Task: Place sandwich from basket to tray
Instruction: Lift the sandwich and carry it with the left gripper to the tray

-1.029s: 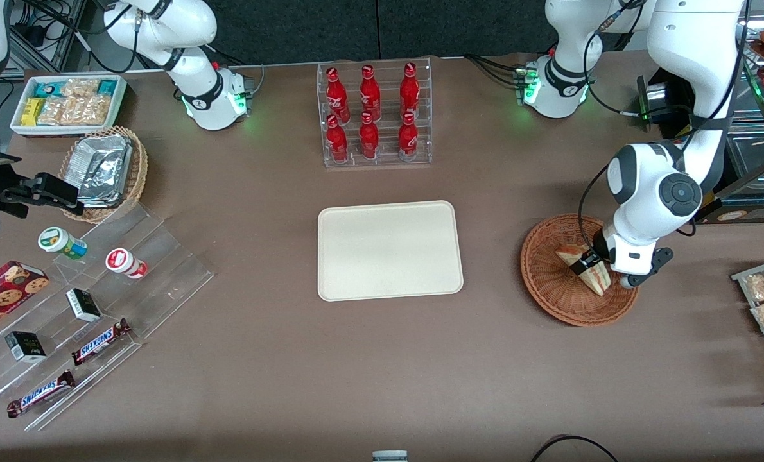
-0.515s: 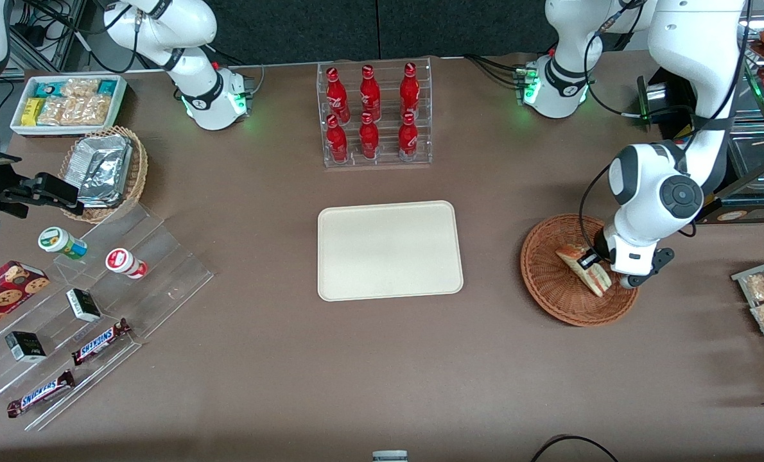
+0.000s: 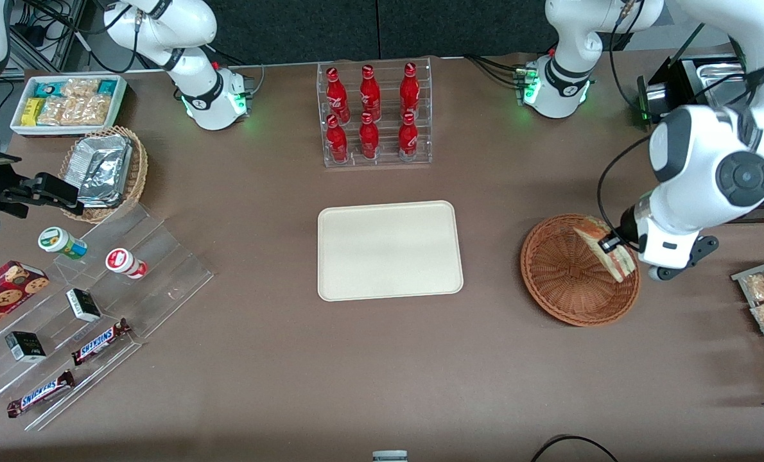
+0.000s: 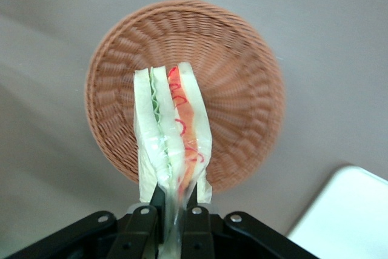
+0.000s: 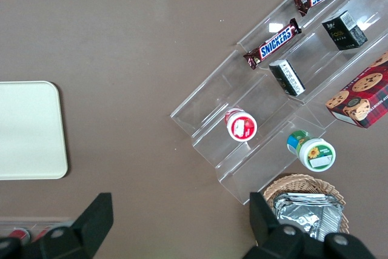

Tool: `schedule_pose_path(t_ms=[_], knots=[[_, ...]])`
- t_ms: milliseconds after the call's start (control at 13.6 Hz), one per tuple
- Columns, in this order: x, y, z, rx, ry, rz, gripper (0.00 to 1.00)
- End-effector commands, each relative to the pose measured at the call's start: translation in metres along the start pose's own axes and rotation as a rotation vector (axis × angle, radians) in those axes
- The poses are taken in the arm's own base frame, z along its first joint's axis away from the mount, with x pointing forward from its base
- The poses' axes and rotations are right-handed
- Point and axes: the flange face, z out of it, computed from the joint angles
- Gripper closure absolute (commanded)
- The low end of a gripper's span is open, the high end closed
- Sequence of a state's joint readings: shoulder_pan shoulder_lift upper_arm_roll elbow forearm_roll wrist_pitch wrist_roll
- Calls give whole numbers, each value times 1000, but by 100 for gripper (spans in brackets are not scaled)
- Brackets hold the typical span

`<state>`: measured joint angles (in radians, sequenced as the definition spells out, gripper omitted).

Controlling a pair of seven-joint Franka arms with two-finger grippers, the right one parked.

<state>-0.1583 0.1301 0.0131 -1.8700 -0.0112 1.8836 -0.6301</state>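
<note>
Left wrist view: the gripper (image 4: 176, 213) pinches the sandwich (image 4: 171, 128) by its lower edge, lifted clear above the basket (image 4: 242, 77), with bare counter (image 3: 491, 212) between the basket's rim and the tray (image 3: 388, 250).

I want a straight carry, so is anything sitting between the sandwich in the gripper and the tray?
Nothing visible. The gripper holds the sandwich above the basket; between the basket and the tray lies only bare table.
</note>
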Motion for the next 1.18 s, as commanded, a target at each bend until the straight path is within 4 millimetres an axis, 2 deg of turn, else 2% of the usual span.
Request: schedule_pose_path(t_ms=[0,147,294,515,588,809,1103], knots=[[-35,52,-17,-27,-14,90,100],[-70,95,-16,-56,-33,172,100],[-94,130,-10,-73,-36,240,100],[-115,173,5,-135,-60,313,100],[-128,192,14,-155,-61,346,100],[-165,231,36,-181,-43,410,100],[-194,281,82,-239,-30,471,100]])
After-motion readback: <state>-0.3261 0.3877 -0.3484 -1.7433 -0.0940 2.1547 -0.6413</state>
